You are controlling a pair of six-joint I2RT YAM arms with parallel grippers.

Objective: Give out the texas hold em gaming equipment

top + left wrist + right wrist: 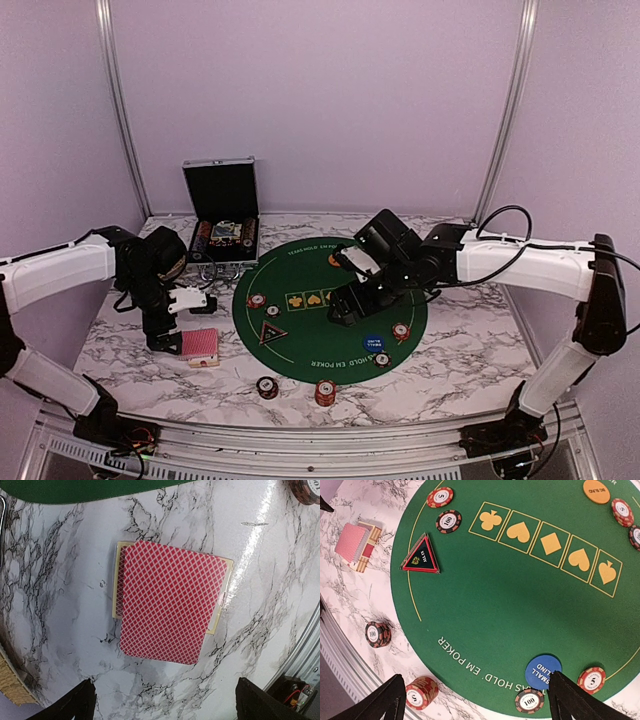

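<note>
Left gripper (167,700), jaws wide above the red diamond-backed playing cards (170,600), should align squarely with their seemingly loose, skewed stack.

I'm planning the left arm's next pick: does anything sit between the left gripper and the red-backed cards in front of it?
Nothing visible does. The left gripper is open and faces the red-backed cards, which lie on the marble table. Only bare marble shows between its fingertips and the stack.
</note>
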